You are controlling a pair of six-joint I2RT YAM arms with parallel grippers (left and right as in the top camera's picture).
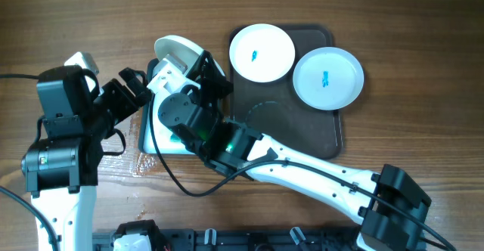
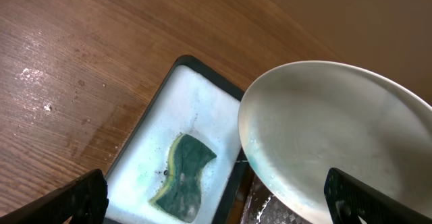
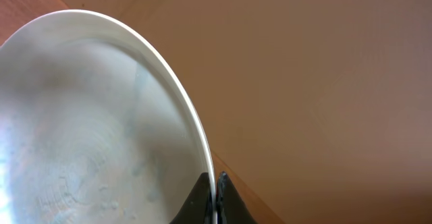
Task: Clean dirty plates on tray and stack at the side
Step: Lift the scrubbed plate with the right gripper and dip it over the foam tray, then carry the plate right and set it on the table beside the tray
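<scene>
Two white plates with blue smears lie on the dark brown tray (image 1: 302, 130): one (image 1: 262, 52) at its far left, one (image 1: 328, 78) at its far right. My right gripper (image 1: 206, 75) is shut on the rim of a third plate (image 1: 175, 51) and holds it tilted above the basin. Its fingers pinch the rim in the right wrist view (image 3: 216, 198), and the plate's face (image 3: 81, 129) looks wet. My left gripper (image 2: 219, 207) is open and empty, hovering over the basin beside the held plate (image 2: 337, 129).
A white basin with a dark rim (image 2: 169, 109) sits left of the tray and holds foam and a green-and-yellow sponge (image 2: 183, 177). The basin's edge also shows in the overhead view (image 1: 145, 139). Wet spots mark the wooden table (image 2: 40, 69).
</scene>
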